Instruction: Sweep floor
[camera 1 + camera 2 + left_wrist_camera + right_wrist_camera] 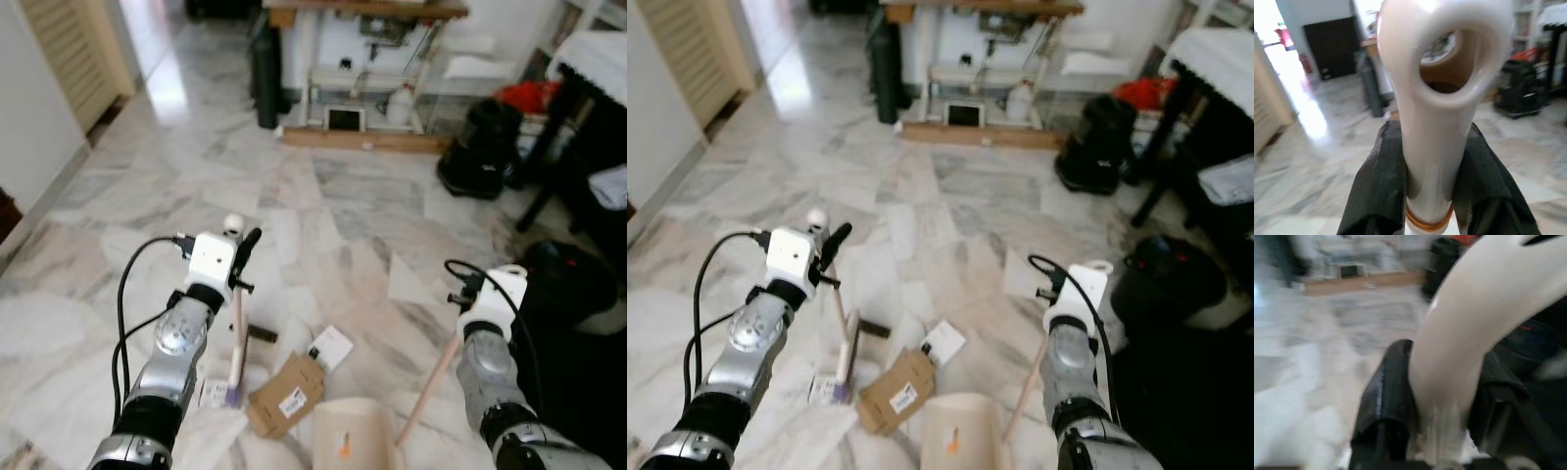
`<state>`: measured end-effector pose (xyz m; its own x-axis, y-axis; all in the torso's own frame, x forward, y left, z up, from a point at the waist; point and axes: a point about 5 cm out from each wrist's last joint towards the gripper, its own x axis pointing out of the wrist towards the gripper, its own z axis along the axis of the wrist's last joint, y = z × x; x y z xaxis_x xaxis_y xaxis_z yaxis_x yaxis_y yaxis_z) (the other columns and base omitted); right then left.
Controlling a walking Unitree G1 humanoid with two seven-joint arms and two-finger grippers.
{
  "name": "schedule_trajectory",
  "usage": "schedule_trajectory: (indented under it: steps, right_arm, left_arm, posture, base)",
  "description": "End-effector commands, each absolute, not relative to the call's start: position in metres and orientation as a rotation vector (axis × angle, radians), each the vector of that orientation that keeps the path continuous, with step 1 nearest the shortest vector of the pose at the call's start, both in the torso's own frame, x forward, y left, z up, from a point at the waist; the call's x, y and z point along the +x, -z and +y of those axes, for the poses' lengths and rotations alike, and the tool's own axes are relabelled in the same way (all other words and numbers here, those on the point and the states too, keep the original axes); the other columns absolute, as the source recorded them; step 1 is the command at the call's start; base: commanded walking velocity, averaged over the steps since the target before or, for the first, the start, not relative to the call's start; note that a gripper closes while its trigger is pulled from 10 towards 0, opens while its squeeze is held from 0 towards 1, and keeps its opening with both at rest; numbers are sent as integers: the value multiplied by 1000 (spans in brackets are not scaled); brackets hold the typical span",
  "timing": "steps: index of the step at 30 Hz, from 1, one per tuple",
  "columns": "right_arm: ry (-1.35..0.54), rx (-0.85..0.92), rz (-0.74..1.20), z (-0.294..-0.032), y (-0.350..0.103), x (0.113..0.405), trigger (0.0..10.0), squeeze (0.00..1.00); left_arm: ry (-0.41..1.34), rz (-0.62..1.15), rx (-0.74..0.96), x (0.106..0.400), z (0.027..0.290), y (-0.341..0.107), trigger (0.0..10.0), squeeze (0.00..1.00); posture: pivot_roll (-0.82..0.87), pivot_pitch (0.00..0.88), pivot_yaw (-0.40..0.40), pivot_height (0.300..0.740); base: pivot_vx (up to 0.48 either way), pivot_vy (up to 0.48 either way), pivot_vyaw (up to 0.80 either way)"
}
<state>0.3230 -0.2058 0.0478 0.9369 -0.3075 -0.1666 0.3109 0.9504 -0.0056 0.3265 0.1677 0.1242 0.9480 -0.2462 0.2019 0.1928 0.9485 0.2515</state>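
The broom [236,333] stands nearly upright on the marble floor [323,211] with its dark bristle head just beside a flattened cardboard box [285,394] and a white card [331,347], placed, I judge, to push that litter toward the cream dustpan [353,436] waiting at the near edge of the floor. The left gripper [1431,196] has its fingers pressed against the broom's looped handle top, while the right gripper [1442,426] pinches the dustpan's long slanting handle [428,390] so the pan stays with its mouth facing the scraps. The pan's inside looks bare, holding nothing yet.
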Motion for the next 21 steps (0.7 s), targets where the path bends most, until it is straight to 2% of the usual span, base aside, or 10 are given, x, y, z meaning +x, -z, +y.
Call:
schedule_trajectory:
  steps: [1, 15, 21]
  right_arm:
    - [350, 39, 145, -214, -52, 324, 10000, 0]
    - [370, -41, 170, -218, -46, 317, 10000, 0]
    - [404, -71, 186, -222, -41, 312, 10000, 0]
  left_arm:
    - [232, -332, 251, 331, 162, -145, 10000, 0]
    - [273, -307, 120, 330, 157, -144, 10000, 0]
    - [342, -263, 89, 329, 150, -137, 10000, 0]
  posture:
    - [39, 0, -22, 740]
    - [32, 0, -19, 740]
    - [22, 0, -11, 740]
  base:
    - [0, 0, 0]
    - [0, 0, 0]
    - [0, 0, 0]
